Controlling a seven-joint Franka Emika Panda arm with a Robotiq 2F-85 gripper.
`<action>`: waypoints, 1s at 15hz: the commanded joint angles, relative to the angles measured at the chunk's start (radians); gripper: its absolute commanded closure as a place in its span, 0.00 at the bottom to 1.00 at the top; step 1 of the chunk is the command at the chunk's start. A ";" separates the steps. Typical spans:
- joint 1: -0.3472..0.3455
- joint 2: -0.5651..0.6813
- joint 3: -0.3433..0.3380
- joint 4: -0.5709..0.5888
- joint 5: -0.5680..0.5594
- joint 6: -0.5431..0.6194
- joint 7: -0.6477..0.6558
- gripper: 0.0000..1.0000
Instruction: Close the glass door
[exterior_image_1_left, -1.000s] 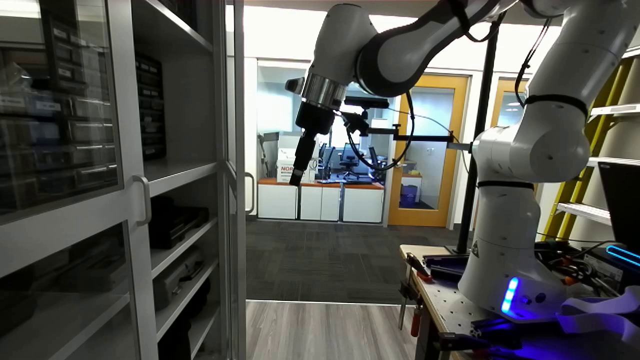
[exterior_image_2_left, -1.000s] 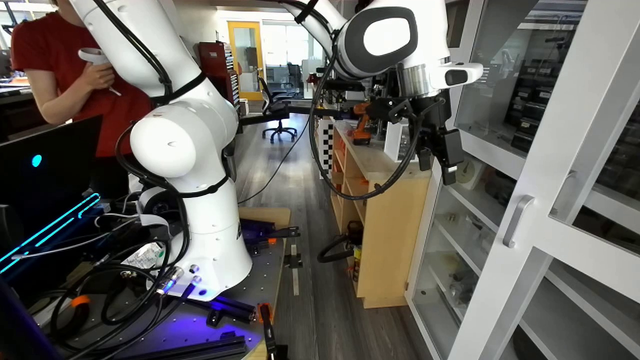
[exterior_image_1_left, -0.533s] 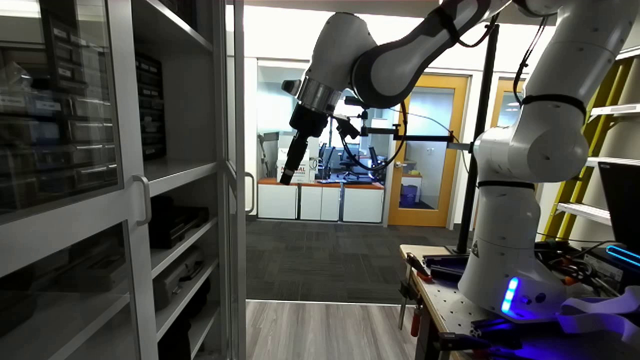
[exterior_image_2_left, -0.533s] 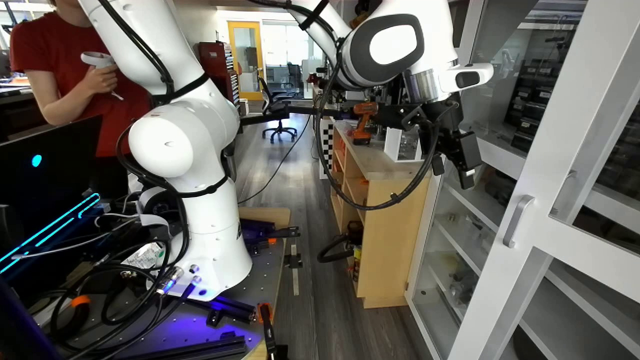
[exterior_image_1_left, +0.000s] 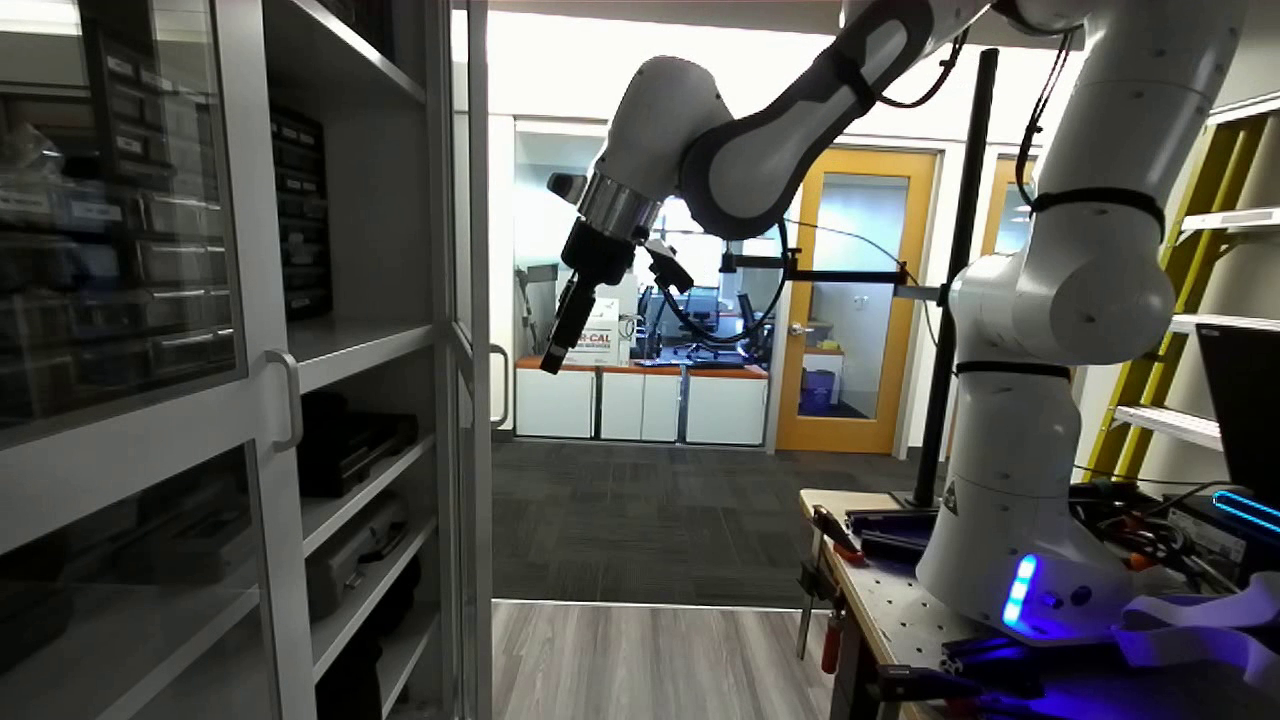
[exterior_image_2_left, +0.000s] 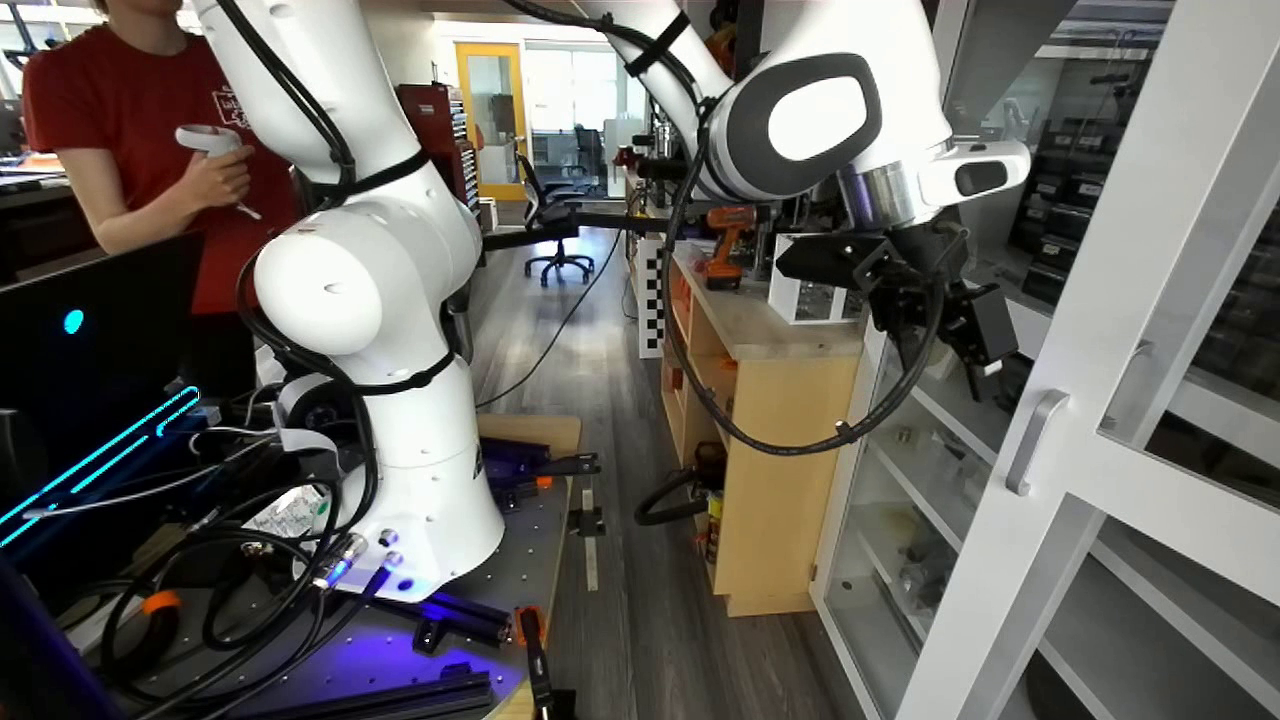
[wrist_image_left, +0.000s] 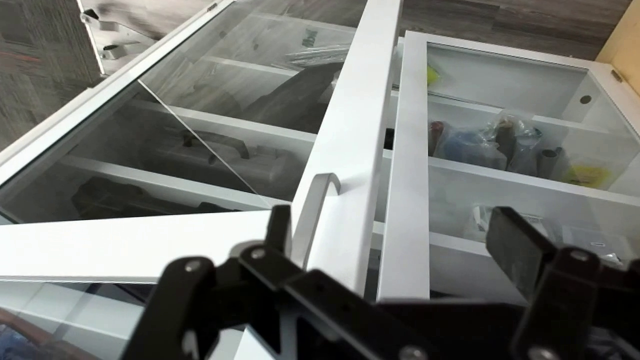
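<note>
The glass door (exterior_image_2_left: 1190, 512) stands ajar: in an exterior view its free edge sits out from the cabinet, and uncovered shelves (exterior_image_1_left: 365, 355) show in the gap beside it. Its slim vertical handle (exterior_image_2_left: 1036, 440) is mounted near that edge. The neighbouring glazed door (wrist_image_left: 410, 175) looks closed in the wrist view.

The end effector (wrist_image_left: 395, 232) has its fingers spread wide and holds nothing. In the wrist view the handle appears within their span, close to the finger on the picture's left and partly hidden by it. In both exterior views, though, a gap parts the fingertips from the handle.

The step in hand seems to be the approach, with the push not yet begun. The next move probably calls for meeting the frame's outer face beside the handle, then pressing steadily toward the cabinet; a finger slipping behind the edge could keep the door from seating.

Farther out, the arm (exterior_image_2_left: 395, 280) rises from the tabletop (exterior_image_1_left: 895, 610), and a person in red (exterior_image_2_left: 145, 130) holds a controller (exterior_image_2_left: 206, 138).
</note>
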 joint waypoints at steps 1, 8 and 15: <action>-0.011 0.081 -0.028 0.053 -0.028 0.060 -0.067 0.00; 0.002 0.192 -0.060 0.127 -0.018 0.110 -0.166 0.00; 0.003 0.259 -0.062 0.185 -0.003 0.115 -0.216 0.33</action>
